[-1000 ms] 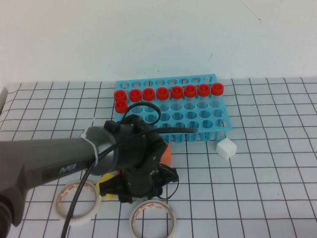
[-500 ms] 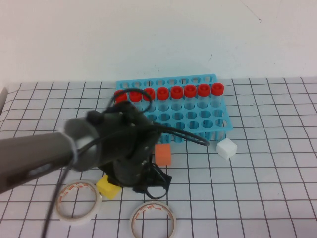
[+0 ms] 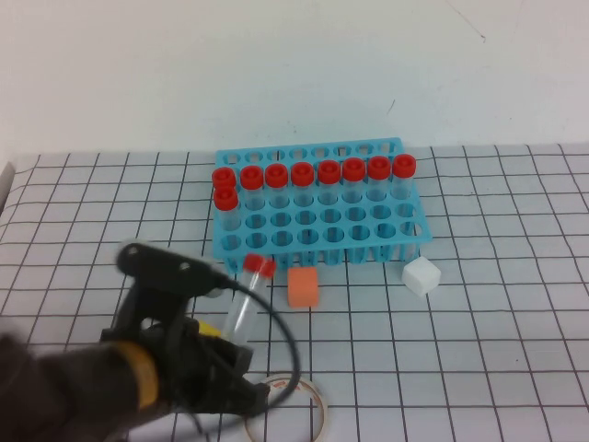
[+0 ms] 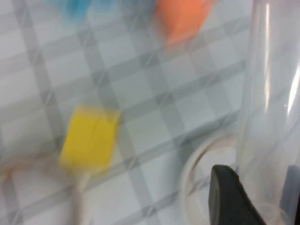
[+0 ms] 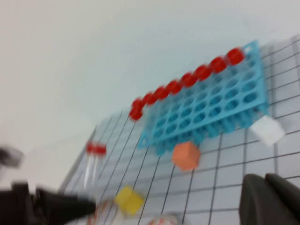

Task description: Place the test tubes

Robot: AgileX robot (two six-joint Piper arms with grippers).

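Note:
A blue test tube rack point(image 3: 324, 247) stands at the table's middle back. Red-capped tubes point(image 3: 328, 171) fill its back row, and one more point(image 3: 225, 198) stands in the second row at the left. My left gripper point(image 3: 227, 347), near the front left, is shut on a clear red-capped test tube point(image 3: 247, 299) that leans up toward the rack. In the left wrist view the tube point(image 4: 269, 108) sits between the fingers of the left gripper point(image 4: 260, 201). My right gripper point(image 5: 270, 199) is shut and empty, out of the high view.
An orange cube point(image 3: 303, 287) and a white cube point(image 3: 421, 275) lie just in front of the rack. A yellow cube point(image 4: 89, 138) and a tape roll point(image 3: 299, 398) lie under and beside the left arm.
The left gripper's jaws have closed on the tube. The left arm has pulled back toward the near left, lifting the tube off the table. The right gripper stays shut.

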